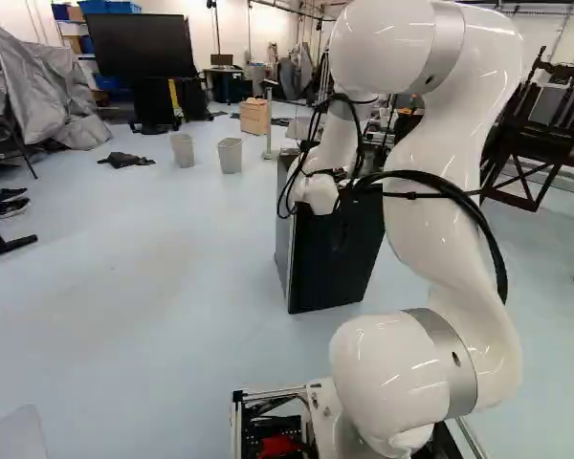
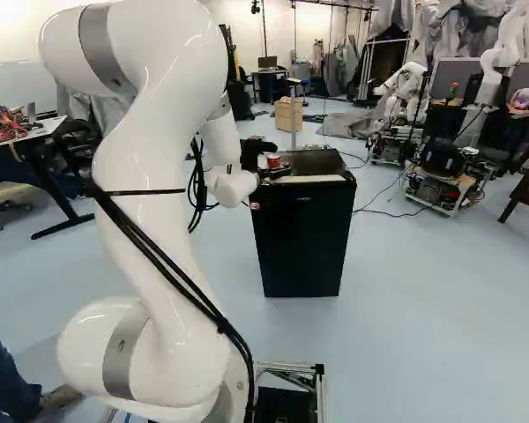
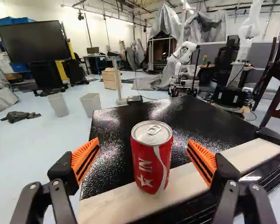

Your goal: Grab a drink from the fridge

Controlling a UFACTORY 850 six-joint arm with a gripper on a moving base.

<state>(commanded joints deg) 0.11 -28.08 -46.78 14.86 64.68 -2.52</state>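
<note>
Black two-finger gripper [image 2: 274,170], jaws wide around red metal can [image 3: 150,161]
Can's upright atop boxy black fridge [image 2: 301,233], pads probably not touching.

Well ahead of your claw [image 2: 266,173], you have two grey bins [image 3: 90,103], a dark cloth [image 3: 19,116] near them, a wooden cabinet [image 3: 110,80], a large screen [image 3: 32,42] and another robot [image 3: 183,55]

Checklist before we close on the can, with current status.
1. Gripper open: ok
2. Red can lined up between the orange pads, one to each side: ok
3. Can upright on the pale strip along the fridge top's edge: ok
4. Fridge door shut: ok
5. Can held by both pads: not ok, gaps both sides
6. Can full: cannot tell
</note>
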